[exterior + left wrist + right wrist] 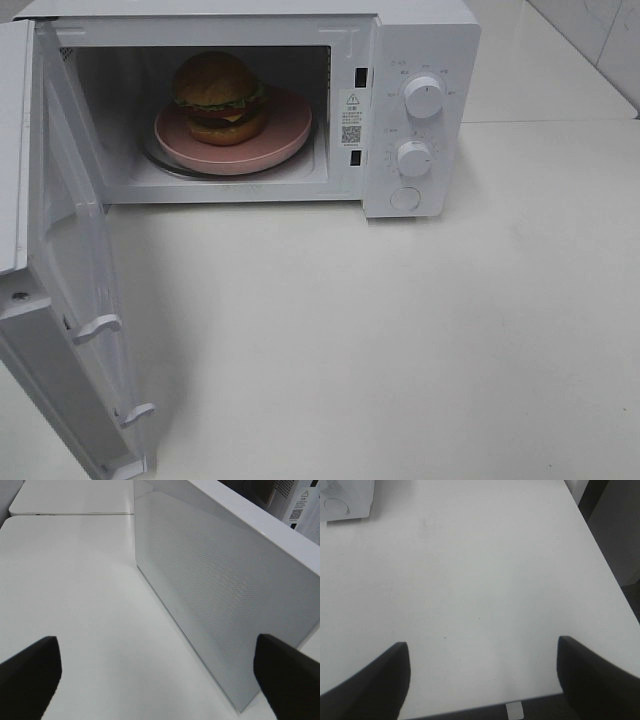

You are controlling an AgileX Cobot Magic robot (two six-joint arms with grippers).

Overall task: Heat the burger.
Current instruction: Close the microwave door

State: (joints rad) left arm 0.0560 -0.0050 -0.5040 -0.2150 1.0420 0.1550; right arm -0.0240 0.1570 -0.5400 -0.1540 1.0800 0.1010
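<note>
- The left gripper [157, 647] has its jaws spread as wide as they go. Its two dark fingers [30, 680] stand well apart, and the bare white table [75, 590] and part of the microwave door show between them. It has hold of nothing.
- Just ahead of these jaws, in front of one finger, the microwave door [215, 595] stands swung open. Its outer face, with the dotted window mesh, is turned toward the gripper, and its lower edge sits close above the table.
- Past the door's top edge, farther from the left jaws, a strip of the microwave [300, 505] front shows with a printed label.
- The right gripper [482, 645] is also open wide, its jaws empty over bare table near the table's edge.
- Far ahead of the right jaws, well apart from them, one lower corner of the microwave's control panel shows, with the round button [335, 504].
- The burger [220, 95] is farthest from both sets of jaws. It sits upright on a round pink plate [285, 135] inside the open microwave cavity, on the far side of the door from the left jaws.
- Beside the cavity, two white knobs [423, 97] are set one above the other on the control panel.
</note>
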